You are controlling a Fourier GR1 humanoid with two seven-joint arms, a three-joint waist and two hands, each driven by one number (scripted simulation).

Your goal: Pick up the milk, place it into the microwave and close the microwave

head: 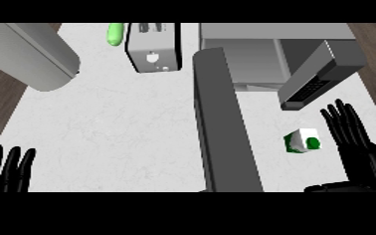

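A small white and green milk carton (303, 141) stands on the white counter (125, 134) at the right. My right hand (351, 142) is just right of it, fingers straight and thumb spread below, not touching it. The microwave (249, 55) sits at the back right with its cavity showing and its door (224, 124) swung open toward me as a long dark slab left of the milk. My left hand (16, 169) rests open at the lower left edge, fingers up.
A toaster (152, 47) stands at the back centre with a green object (115, 34) beside it. A large grey cylinder (37, 55) lies at the back left. A dark panel with keys (317, 77) angles over the microwave's right side.
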